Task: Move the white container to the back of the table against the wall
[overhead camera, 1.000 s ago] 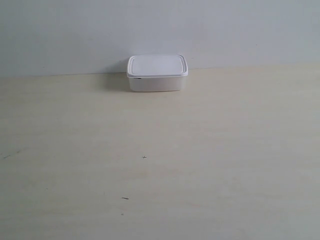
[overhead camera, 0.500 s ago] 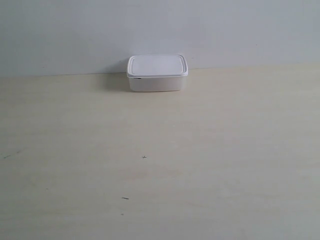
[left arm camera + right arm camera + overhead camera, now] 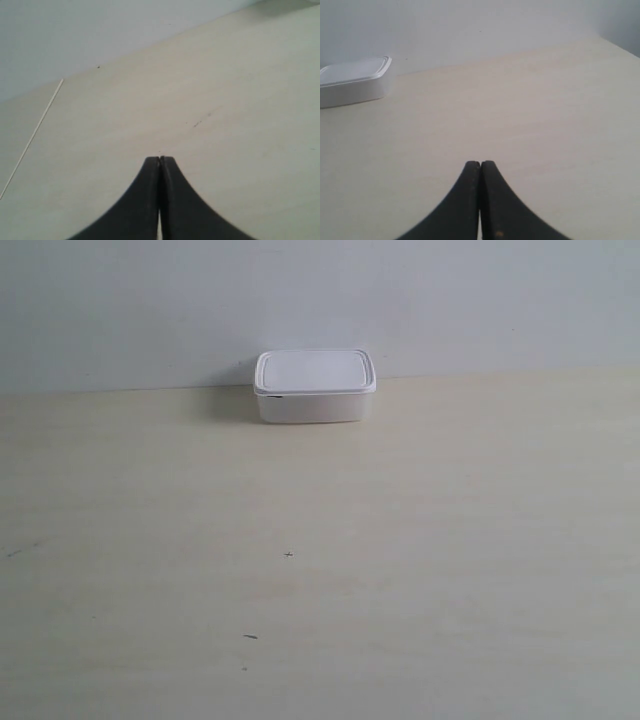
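The white container [image 3: 314, 386] stands at the back of the table [image 3: 320, 570], its far side at the foot of the wall [image 3: 320, 300], lid on. It shows again in the right wrist view as the white container [image 3: 352, 80], well ahead of and to one side of my right gripper [image 3: 480, 163], which is shut on nothing. My left gripper [image 3: 159, 158] is shut too, with only bare table under it; only a sliver of the container shows in that view, at the top right corner. Neither arm appears in the exterior view.
A few tiny dark specks [image 3: 289, 555] mark the cream tabletop. In the left wrist view a thin pale line [image 3: 32, 137] runs across the table near the wall. The table's side edge [image 3: 620, 47] shows in the right wrist view.
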Tool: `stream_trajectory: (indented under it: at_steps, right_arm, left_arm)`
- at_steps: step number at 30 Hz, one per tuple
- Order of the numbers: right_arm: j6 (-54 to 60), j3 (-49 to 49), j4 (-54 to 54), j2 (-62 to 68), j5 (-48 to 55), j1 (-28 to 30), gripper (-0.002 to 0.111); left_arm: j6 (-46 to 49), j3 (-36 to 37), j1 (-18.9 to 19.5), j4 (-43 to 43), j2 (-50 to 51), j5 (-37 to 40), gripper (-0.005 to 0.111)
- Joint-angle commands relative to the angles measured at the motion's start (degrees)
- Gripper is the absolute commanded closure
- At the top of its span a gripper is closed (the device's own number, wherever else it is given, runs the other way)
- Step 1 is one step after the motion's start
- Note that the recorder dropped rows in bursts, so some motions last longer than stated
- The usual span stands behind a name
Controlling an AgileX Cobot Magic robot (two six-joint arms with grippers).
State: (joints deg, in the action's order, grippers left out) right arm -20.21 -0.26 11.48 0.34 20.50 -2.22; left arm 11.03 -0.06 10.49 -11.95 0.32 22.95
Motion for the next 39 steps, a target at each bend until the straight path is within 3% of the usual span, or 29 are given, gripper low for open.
stream_trajectory:
  at_steps: [1,10,39]
  right_arm:
    - [2.5,0.3,-1.0,-0.3,0.0,0.2,0.108]
    - [2.2,0.3,-1.2,-0.3,0.0,0.2,0.108]
    - [2.1,0.3,-1.3,-0.3,-0.3,0.2,0.108]
  left_arm:
    - [0.7,0.1,-0.3,0.6,-0.3,0.1,0.107]
    - [-7.2,0.1,-0.3,2.5,-0.3,0.1,0.107]
    - [-7.0,0.1,-0.3,2.3,-0.3,-0.2,0.107]
